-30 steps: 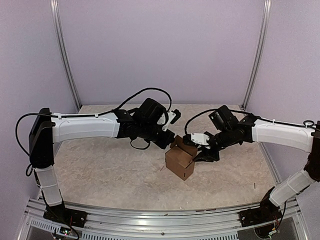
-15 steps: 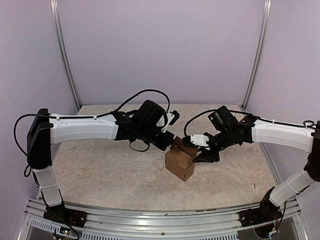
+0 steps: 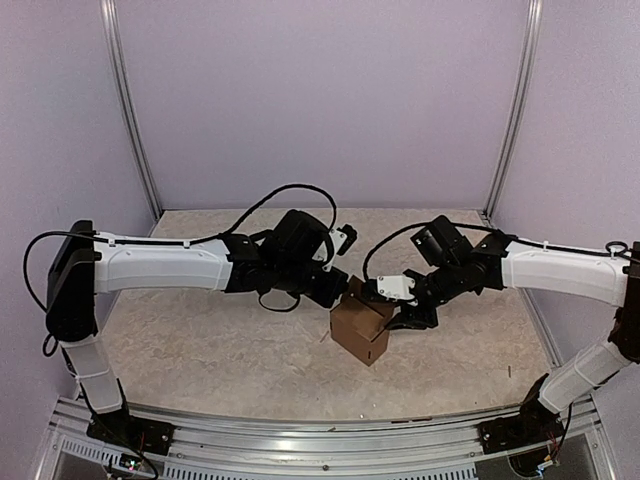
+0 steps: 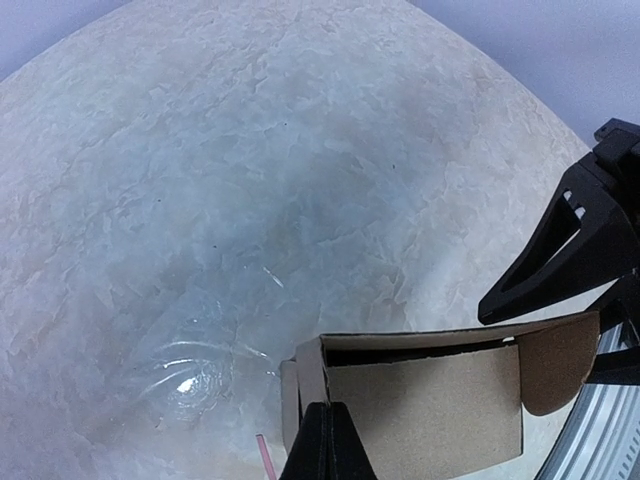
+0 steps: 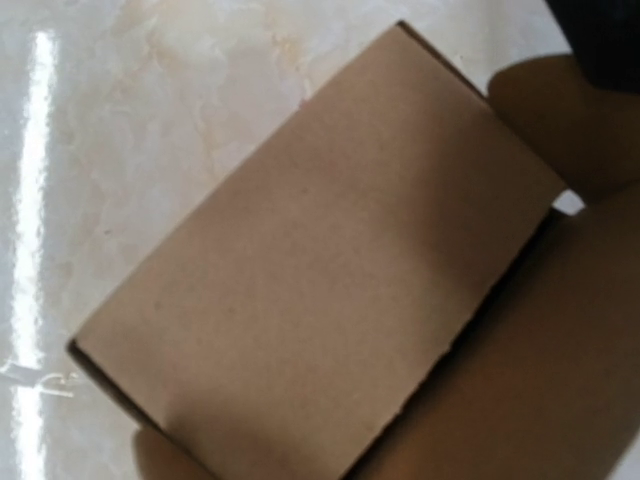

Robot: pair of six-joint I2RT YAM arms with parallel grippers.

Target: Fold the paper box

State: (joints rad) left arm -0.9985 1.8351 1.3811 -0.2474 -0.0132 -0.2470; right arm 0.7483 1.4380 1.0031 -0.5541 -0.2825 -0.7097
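Note:
The paper box (image 3: 360, 333) stands mid-table as a small brown carton with its top open. In the left wrist view the paper box (image 4: 430, 405) shows a raised wall and a rounded tab at the right. My left gripper (image 3: 342, 291) is shut, and its closed tips (image 4: 330, 432) are at the box's far-left edge. My right gripper (image 3: 398, 317) straddles the box's right end. One of its black fingers (image 4: 560, 250) lies against the far wall. In the right wrist view a box panel (image 5: 310, 260) fills the frame and hides the fingers.
A thin pink scrap (image 4: 266, 457) lies on the mottled tabletop (image 3: 200, 340) just left of the box. Purple walls with metal posts (image 3: 130, 110) enclose the table on three sides. An aluminium rail (image 3: 300, 430) runs along the near edge.
Both arms have crept slightly around the box. The left gripper's tips have settled closer onto the box's top edge. The box itself has barely shifted.

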